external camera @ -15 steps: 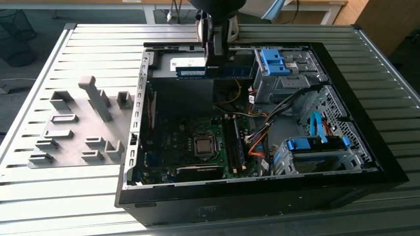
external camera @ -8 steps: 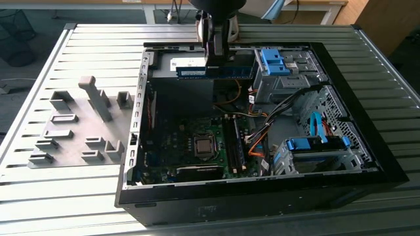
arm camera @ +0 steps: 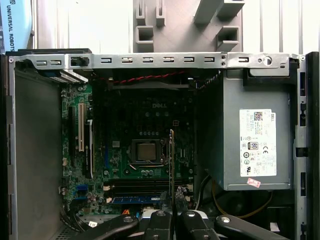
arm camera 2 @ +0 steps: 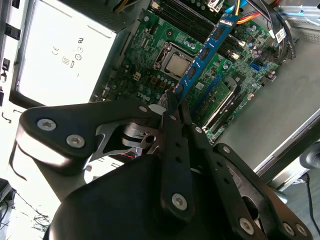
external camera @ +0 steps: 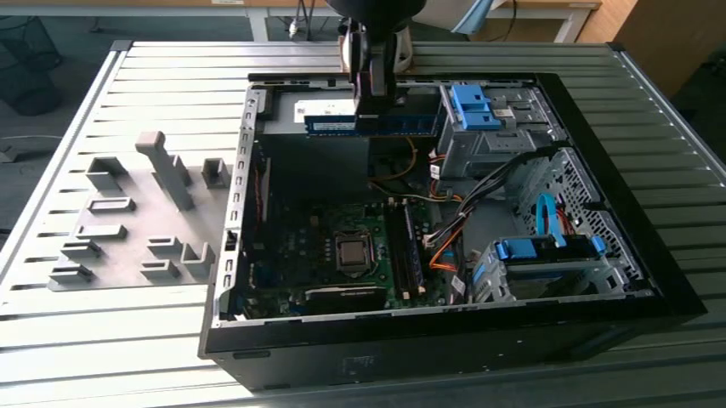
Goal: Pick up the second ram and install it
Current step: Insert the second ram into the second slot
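Gripper (arm camera 2: 175,107) was clamped on the middle of the second ram (arm camera 2: 205,52), holding the blue stick in the air above the motherboard (external camera: 340,246) inside the open computer case (external camera: 454,327).

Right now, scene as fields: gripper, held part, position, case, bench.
gripper: gripper shut on the second ram
held: second ram, blue-green stick, gripped at the middle
position: above the motherboard, not seated
case: open PC case on its side
bench: grey fixture at the exterior view's left
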You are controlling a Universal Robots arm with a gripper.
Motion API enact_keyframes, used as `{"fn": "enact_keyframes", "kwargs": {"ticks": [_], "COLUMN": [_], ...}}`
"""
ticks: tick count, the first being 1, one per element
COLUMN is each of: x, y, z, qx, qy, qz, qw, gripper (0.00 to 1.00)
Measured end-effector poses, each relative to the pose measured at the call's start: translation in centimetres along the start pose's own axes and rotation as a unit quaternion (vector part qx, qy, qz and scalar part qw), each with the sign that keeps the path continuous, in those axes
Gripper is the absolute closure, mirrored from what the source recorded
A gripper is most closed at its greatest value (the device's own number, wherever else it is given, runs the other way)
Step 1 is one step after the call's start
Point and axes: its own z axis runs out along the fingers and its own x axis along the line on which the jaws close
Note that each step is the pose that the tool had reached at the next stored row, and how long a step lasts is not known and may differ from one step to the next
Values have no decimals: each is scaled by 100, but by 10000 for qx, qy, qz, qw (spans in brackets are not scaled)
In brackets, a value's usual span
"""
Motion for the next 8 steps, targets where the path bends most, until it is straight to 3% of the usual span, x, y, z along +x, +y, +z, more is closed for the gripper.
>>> {"fn": "enact_keyframes", "kwargs": {"ticks": [4,8], "x": [0,0], "y": [0,0], "z": [0,2], "qx": [2,7], "qy": [0,0], "qz": [106,353], "qw": [9999,9994], "gripper": [86,86]}}
